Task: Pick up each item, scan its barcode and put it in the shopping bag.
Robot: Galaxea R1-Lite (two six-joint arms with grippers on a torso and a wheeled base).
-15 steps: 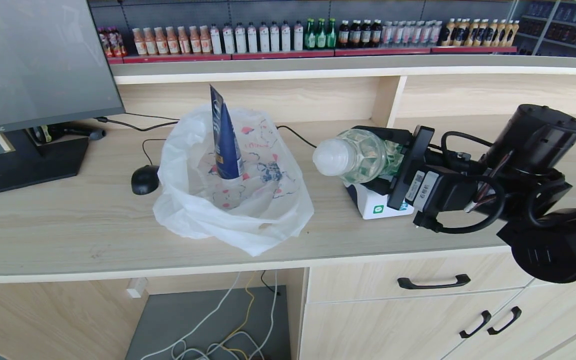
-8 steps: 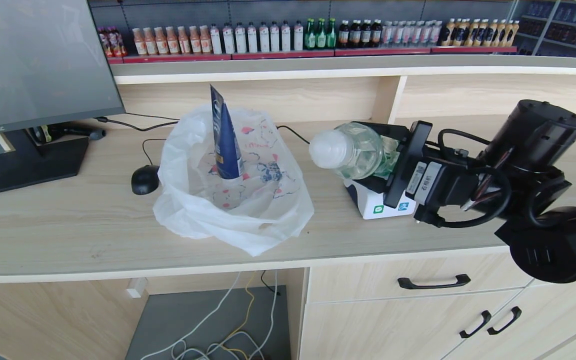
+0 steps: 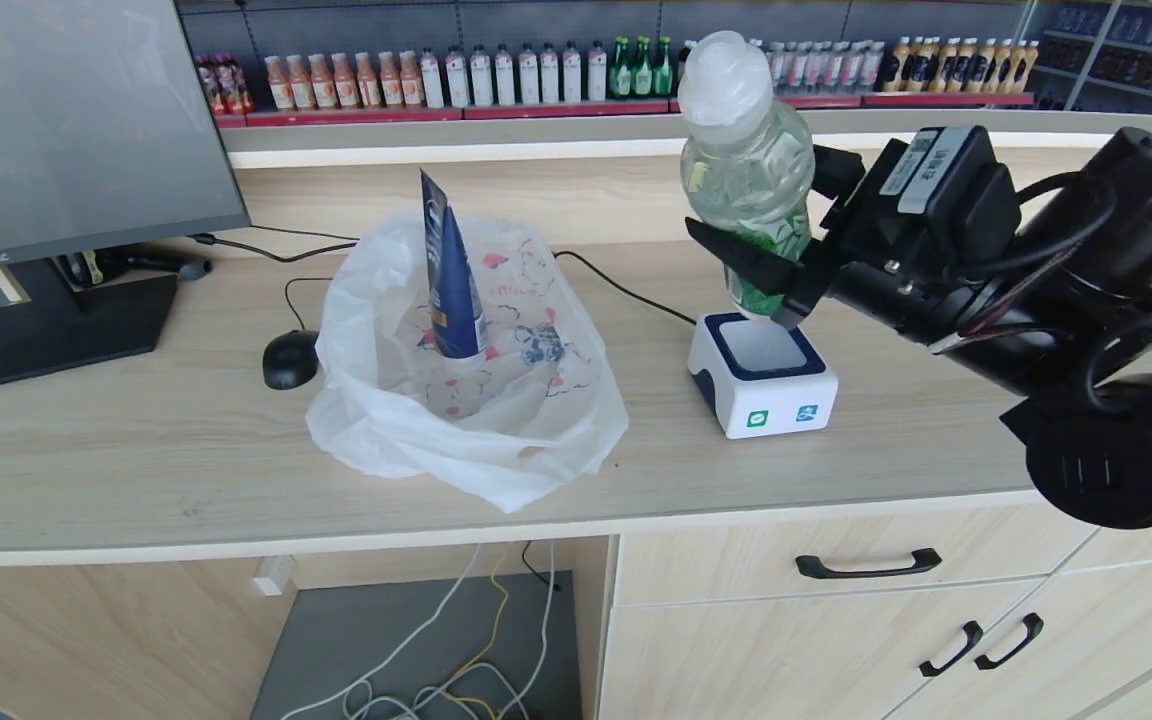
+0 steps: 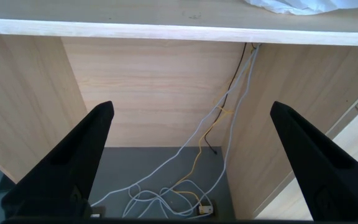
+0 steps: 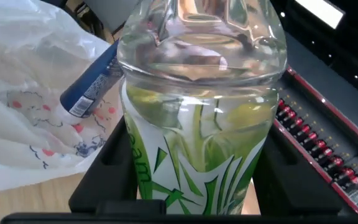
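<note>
A white scanner [image 3: 761, 385] with a dark-rimmed top sits right of centre in the head view, on the wooden counter [image 3: 136, 450]. Its cable trails off to the upper left behind the shopping bag [image 3: 526, 420]. A black mouse [image 3: 290, 360] lies just left of the bag, and a monitor [image 3: 66, 120] on a black stand fills the upper left corner. A shelf of drinks [image 3: 556, 75] runs along the top edge. Drawers with black handles [image 3: 868, 565] take the lower right, and loose cables [image 3: 456, 670] lie on the floor at bottom centre.

The monitor is cut off by the frame's top and left edges. The water bottle [image 3: 748, 180] covers part of the drinks shelf with its white cap. A black finger crosses the lower part of its green label, so whether its base clears the scanner cannot be told.

The bag stands open at centre, and a blue tube [image 3: 451, 290] stands in it, pointed end up, its foot lost in the plastic folds.

The right gripper [image 3: 781, 225] is clamped on the bottle, holding it upright, cap up, at upper right of centre above the scanner. The right wrist view shows the bottle [image 5: 197, 124] between the black fingers, with the bag [image 5: 30, 124] and tube [image 5: 92, 87] beyond. The left gripper [image 4: 191, 162] hangs below the counter edge, fingers spread wide around nothing.
</note>
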